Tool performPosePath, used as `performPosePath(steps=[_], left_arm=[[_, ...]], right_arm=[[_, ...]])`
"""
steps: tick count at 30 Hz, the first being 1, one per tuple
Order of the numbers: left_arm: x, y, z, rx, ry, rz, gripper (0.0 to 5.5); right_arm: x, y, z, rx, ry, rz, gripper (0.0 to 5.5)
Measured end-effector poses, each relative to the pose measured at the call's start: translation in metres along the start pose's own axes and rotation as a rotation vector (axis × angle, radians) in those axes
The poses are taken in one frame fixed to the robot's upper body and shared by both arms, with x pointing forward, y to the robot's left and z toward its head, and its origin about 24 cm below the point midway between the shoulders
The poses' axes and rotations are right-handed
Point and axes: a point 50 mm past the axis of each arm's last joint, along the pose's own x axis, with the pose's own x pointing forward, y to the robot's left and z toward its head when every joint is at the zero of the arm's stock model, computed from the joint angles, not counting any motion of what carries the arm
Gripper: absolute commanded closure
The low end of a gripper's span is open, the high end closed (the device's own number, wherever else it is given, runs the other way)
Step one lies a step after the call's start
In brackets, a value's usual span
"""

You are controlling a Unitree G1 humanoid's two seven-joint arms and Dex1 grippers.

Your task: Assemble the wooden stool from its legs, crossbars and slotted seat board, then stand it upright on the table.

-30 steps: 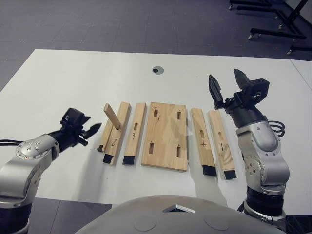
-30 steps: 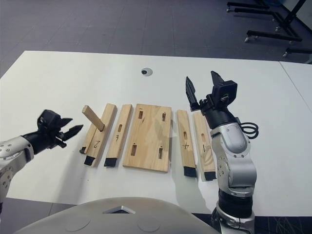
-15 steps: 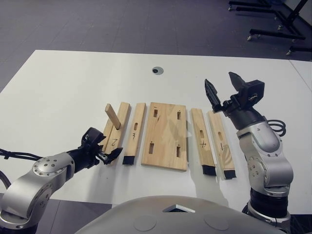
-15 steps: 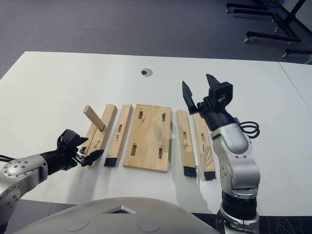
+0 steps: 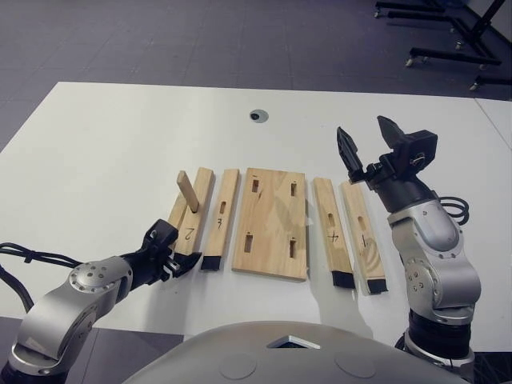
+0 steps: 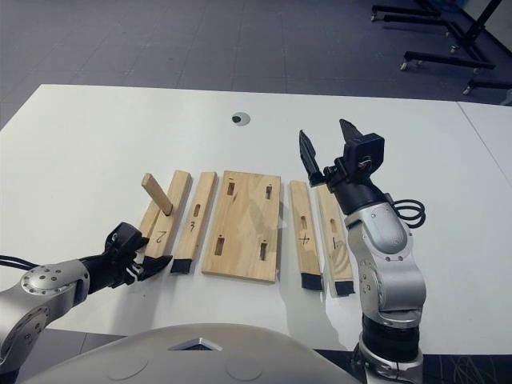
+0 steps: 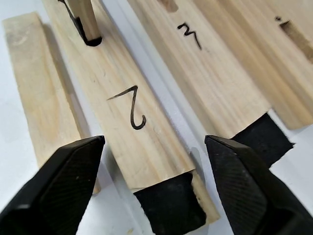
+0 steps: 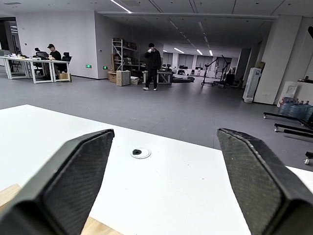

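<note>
The slotted seat board (image 5: 270,222) lies flat mid-table. Left of it lie leg 2 (image 5: 190,214) and leg 3 (image 5: 220,216); right of it, leg 4 (image 5: 333,228) and leg 1 (image 5: 364,232), each with a black end toward me. A short crossbar (image 5: 187,191) stands tilted in leg 2's slot. Another bar (image 7: 39,93) lies flat beside leg 2. My left gripper (image 5: 178,258) is open, low at leg 2's black end (image 7: 168,200), its fingers straddling that end. My right gripper (image 5: 370,144) is open and raised above the far ends of legs 4 and 1.
A round cable hole (image 5: 258,115) sits in the white table (image 5: 104,136) beyond the parts. A black cable (image 5: 456,210) loops beside the right arm. Wheeled black frames (image 5: 448,48) stand on the floor far right. Bare tabletop lies left and far of the parts.
My left gripper swung from the table's left side in to the near end of leg 2 and settled there. The right gripper shifted only slightly.
</note>
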Motion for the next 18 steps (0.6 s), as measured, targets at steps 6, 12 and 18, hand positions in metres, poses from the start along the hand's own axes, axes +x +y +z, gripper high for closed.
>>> performPosePath(steps=[6, 12, 18], left_arm=[[0.001, 0.0054, -0.002, 0.06, 0.022, 0.032, 3.08], [0.0036, 0.0064, -0.0008, 0.095, 0.009, 0.047, 3.47], [0.0062, 0.0068, 0.0006, 0.106, 0.0, 0.048, 3.47]], right_arm=[[-0.0001, 0.0016, 0.0023, 0.003, -0.013, -0.005, 1.61], [0.0005, 0.0032, 0.0026, 0.005, -0.014, 0.001, 1.61], [0.0012, 0.0049, 0.0025, 0.005, -0.015, 0.01, 1.61]])
